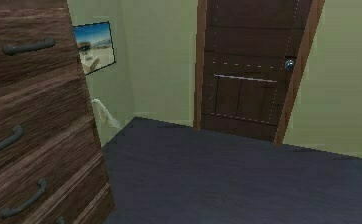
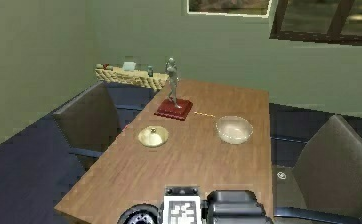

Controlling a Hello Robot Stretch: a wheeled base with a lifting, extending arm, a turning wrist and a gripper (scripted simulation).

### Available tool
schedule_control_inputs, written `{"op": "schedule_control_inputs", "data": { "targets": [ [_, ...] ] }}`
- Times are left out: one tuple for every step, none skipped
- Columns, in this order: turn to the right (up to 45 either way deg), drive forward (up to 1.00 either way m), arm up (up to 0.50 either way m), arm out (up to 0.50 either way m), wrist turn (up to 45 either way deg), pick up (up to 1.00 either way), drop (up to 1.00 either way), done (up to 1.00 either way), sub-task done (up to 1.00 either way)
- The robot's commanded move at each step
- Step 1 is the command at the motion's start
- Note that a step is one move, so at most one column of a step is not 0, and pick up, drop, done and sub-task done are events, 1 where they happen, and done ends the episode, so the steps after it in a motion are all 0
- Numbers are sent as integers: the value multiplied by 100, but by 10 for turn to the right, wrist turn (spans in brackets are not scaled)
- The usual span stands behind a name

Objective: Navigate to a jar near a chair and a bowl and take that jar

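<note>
On table (image 2: 194,160), bowl (image 2: 233,129) near chair (image 2: 335,166)

You have no text, label, brand, number or sign that can be read in either view. The framed picture (image 1: 94,45) on the green wall in the forward view carries no lettering that can be made out. The white square (image 2: 181,208) at the arm side view's bottom edge bears black marks, but they form a blocky pattern, not letters or digits.
</note>
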Motion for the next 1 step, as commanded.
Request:
{"op": "schedule_control_inputs", "data": {
  "targets": [
    [0, 0, 0, 42, 0, 0, 0, 0, 0]
  ]
}}
